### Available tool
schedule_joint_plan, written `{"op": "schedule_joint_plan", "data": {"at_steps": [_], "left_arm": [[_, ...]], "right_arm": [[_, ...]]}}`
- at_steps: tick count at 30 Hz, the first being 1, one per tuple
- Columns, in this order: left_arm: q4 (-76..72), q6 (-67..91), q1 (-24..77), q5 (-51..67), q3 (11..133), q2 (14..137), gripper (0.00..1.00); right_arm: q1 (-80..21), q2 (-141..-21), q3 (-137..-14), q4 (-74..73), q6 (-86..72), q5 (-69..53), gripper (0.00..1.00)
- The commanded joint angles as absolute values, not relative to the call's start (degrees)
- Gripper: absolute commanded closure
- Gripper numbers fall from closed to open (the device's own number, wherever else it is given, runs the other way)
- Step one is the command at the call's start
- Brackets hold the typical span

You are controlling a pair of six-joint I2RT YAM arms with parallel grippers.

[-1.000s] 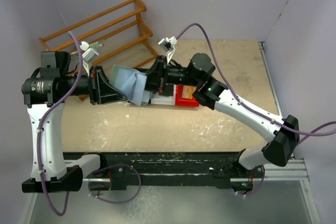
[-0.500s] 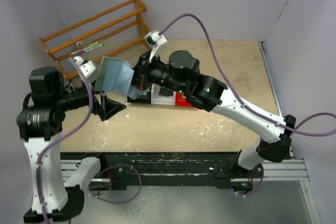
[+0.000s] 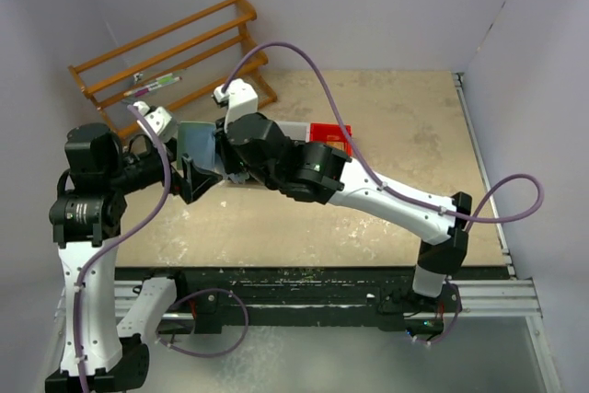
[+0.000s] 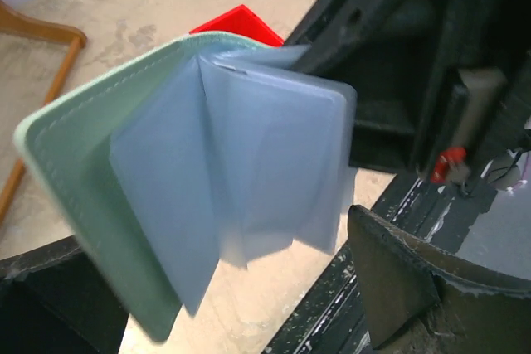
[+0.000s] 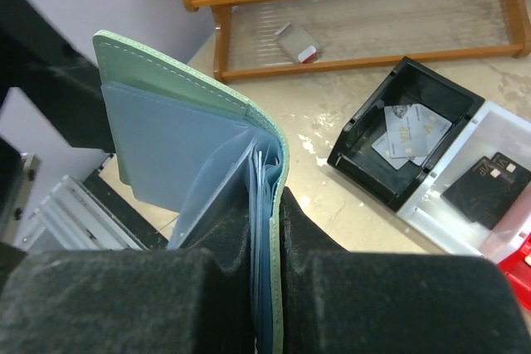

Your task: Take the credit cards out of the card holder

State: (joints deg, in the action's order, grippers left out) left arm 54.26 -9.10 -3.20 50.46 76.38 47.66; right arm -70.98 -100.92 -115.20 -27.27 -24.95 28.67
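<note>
Table (image 3: pixel 396 117): tan, scuffed, with a wooden rack (image 3: pixel 166 52) at the far left corner.

Right arm (image 3: pixel 386 195) reaches far across to the left and meets the left arm (image 3: pixel 87 200) above the near left part of the table. My guess is the meeting point sits beside the bins so that anything drawn out has a short way to go.

Bins in a row behind the arms: red bin (image 3: pixel 329 132), white bin (image 5: pixel 465 225), black bin (image 5: pixel 358 134). They seem to sort the cards by colour.

Card holder (image 5: pixel 191 130): held in the air, standing roughly on edge, green cover outward, grey-blue sleeves fanned open. Right gripper (image 5: pixel 265 275) is clamped on its lower edge near the spine. That grip leaves the open side free and facing the other arm.

Left gripper (image 4: pixel 220 288): jaws wide apart, one finger on each side of the fanned sleeves. Whether either finger touches the cover, I cannot tell. Placed as if to pick at a sleeve.

Credit cards: silvery cards (image 5: pixel 411 134) lie in the black bin and a black card (image 5: pixel 489 178) in the white bin. An orange-gold card shows in the red bin.

The sleeves look translucent and mostly bare from the left wrist. Thin edges crowd by the spine, so I cannot rule out a card left inside. I judge the task late, possibly at a last check.
</note>
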Motion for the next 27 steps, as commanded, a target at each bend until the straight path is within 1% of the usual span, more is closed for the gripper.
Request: {"op": "schedule_joint_plan", "data": {"at_steps": [1,3,5,10,13,19,22,25,27], "left_arm": [[47.6,-3.4,-3.1,53.8,73.8,47.7,0.00],[47.4,-3.5,-3.1,53.3,73.0,47.7,0.01],[47.8,-4.2,-3.1,51.4,72.8,47.5,0.03],[47.9,-5.3,-3.1,43.6,72.8,46.3,0.19],[49.1,-6.6,-3.1,41.1,74.2,45.1,0.29],[53.9,-9.1,-3.1,40.6,77.0,45.5,0.39],[55.6,-10.0,-3.1,40.7,77.6,46.1,0.47],[56.2,-10.2,-3.1,40.9,77.6,46.4,0.60],[56.3,-9.7,-3.1,40.9,77.7,46.8,0.67]], "right_arm": [[-73.4,-101.8,-122.0,-28.5,-23.0,35.1,1.00],[-73.9,-102.8,-122.9,-28.8,-22.9,35.0,1.00],[-74.0,-103.2,-123.0,-28.7,-22.9,34.8,1.00],[-74.0,-102.6,-122.3,-28.9,-21.8,35.4,1.00],[-74.0,-101.2,-120.0,-29.5,-21.2,35.2,1.00],[-74.0,-97.9,-115.9,-27.6,-20.9,33.7,1.00],[-74.0,-96.0,-113.1,-25.9,-20.7,33.1,1.00],[-73.9,-93.8,-110.2,-23.7,-20.8,31.3,1.00],[-73.9,-92.2,-108.4,-21.7,-20.9,29.7,1.00]]}}
